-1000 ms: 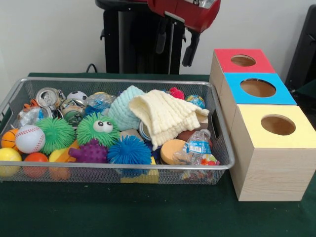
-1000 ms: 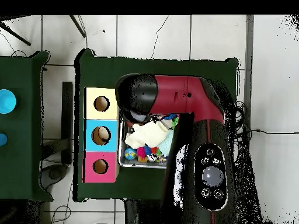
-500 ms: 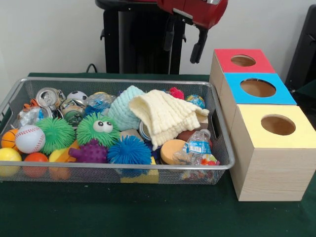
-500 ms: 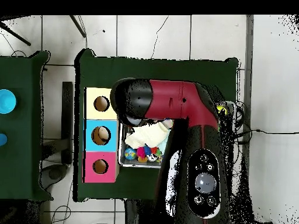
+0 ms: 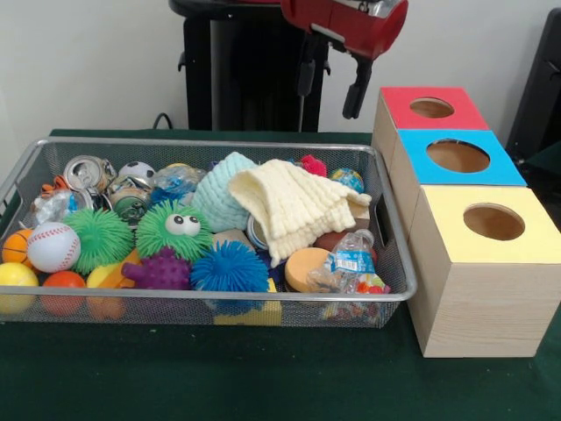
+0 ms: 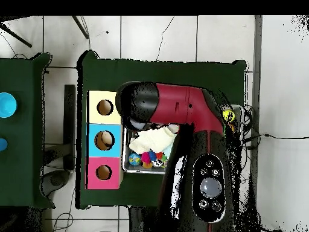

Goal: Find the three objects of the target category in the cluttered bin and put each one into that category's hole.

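My gripper (image 5: pixel 331 82) hangs open and empty above the near right part of the wire bin (image 5: pixel 210 297), beside the yellow box. In the bin a cream knitted cloth (image 5: pixel 294 206) lies over a teal knitted hat (image 5: pixel 217 193). Around them are a green fuzzy ball with eyes (image 5: pixel 173 230), a green spiky ball (image 5: pixel 98 237), a blue spiky ball (image 5: pixel 230 267), a baseball (image 5: pixel 53 246), crushed cans (image 5: pixel 86 171) and a plastic bottle (image 5: pixel 351 259). In the overhead view the arm (image 6: pixel 181 115) hides the gripper and most of the bin; the cream cloth (image 6: pixel 148 140) shows.
Three wooden boxes with round holes stand in a row right of the bin: red at the back, blue (image 5: pixel 456 156) in the middle, yellow (image 5: pixel 491 224) nearest. Overhead they are yellow (image 6: pixel 105 107), blue (image 6: pixel 104 140), red (image 6: pixel 104 173). Green cloth (image 5: pixel 263 377) covers the table.
The gripper has shifted right in the front view, toward the yellow box, still open. The arm has swung accordingly overhead. Nothing in the bin has moved.
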`<state>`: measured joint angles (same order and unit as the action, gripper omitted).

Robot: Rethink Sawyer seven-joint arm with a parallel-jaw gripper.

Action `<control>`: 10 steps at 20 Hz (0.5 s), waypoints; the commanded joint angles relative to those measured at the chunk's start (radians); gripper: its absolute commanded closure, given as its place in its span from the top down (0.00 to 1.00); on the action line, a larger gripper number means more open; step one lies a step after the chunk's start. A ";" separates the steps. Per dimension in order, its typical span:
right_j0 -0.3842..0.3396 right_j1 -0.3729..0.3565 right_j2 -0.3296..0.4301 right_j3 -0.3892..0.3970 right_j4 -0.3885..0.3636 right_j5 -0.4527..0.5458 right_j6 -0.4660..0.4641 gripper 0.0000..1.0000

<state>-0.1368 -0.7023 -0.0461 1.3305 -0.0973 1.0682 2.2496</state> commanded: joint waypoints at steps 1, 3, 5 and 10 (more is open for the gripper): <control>-0.007 0.075 -0.009 0.122 0.039 -0.117 0.219 1.00; -0.005 0.086 -0.009 0.124 0.041 -0.144 0.212 1.00; -0.011 0.106 -0.004 0.114 0.039 -0.168 0.192 1.00; 0.003 0.109 -0.009 0.134 0.044 -0.199 0.192 1.00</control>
<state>-0.1358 -0.6477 -0.0580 1.3431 -0.0838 0.9399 2.2496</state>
